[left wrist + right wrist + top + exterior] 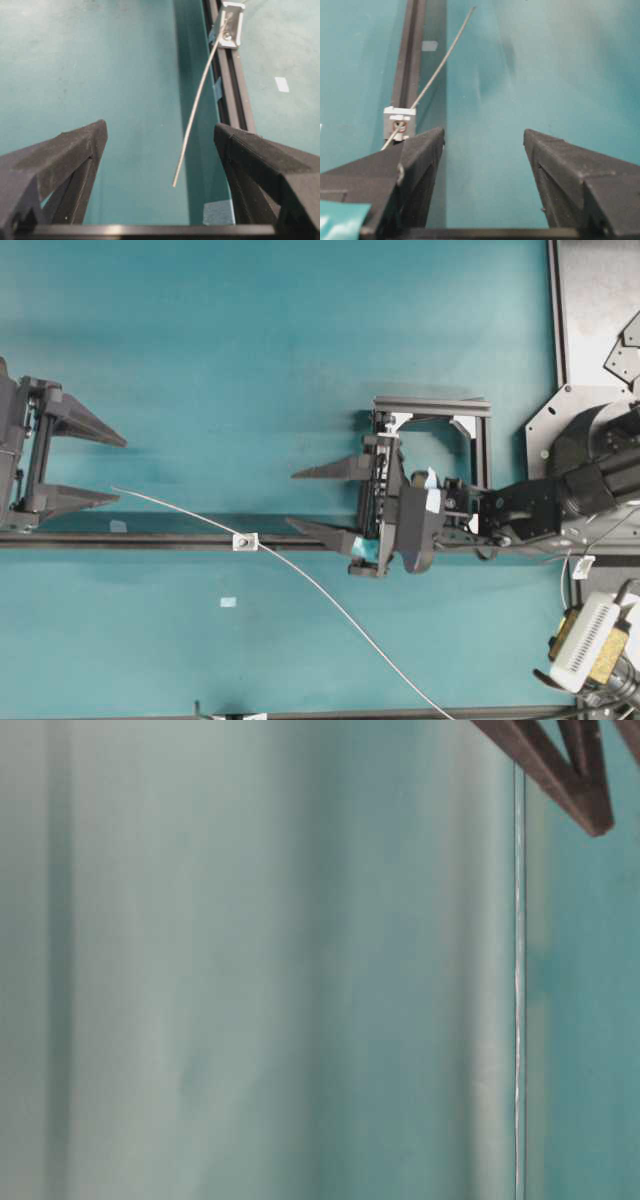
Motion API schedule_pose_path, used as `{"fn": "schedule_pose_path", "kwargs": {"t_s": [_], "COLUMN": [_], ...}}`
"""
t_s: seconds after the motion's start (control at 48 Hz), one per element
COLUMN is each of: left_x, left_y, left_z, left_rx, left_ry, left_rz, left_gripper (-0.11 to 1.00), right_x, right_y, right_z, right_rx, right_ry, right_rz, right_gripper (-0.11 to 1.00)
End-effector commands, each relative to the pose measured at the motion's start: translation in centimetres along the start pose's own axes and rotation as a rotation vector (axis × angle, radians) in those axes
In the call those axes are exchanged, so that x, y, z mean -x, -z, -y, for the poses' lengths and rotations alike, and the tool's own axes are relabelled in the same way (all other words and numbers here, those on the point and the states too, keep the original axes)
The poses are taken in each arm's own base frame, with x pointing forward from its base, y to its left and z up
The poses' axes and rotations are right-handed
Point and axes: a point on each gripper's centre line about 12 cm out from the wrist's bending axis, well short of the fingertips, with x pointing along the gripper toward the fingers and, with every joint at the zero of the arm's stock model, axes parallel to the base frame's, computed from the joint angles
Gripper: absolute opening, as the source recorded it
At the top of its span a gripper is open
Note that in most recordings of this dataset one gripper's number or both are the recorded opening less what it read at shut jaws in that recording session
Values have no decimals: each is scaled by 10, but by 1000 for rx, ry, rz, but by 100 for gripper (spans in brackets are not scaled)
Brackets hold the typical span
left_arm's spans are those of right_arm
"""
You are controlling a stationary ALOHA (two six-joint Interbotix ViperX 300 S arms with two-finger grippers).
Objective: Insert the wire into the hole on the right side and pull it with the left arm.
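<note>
Wire through hole, close only in wrist views; both pincers agape, empty.

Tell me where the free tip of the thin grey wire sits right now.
In the overhead view, the thin grey-white wire's tip lies left of the small silver metal block it passes through, just off the open black left gripper.

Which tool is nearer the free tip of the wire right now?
Left. The wire already runs through the block; its tip lies just off the open left tool, between the fingers in the left wrist view. The open right tool sits beyond the block.
</note>
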Motion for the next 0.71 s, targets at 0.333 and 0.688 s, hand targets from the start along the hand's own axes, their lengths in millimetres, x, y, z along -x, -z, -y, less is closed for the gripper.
{"fn": "schedule_pose_path", "kwargs": {"t_s": [0.333,0.688], "left_x": [-5,-4], "left_y": [-16,-14], "left_z": [1,0], "left_rx": [-179,-185], "left_ry": [-3,-3], "left_rz": [53,46], "left_gripper": [81,81], "right_x": [-1,-1], "right_y": [-9,-8], "right_z": [3,4], "right_rx": [-19,-19], "right_ry": [4,7], "right_rz": [13,12], "right_gripper": [74,74]}}
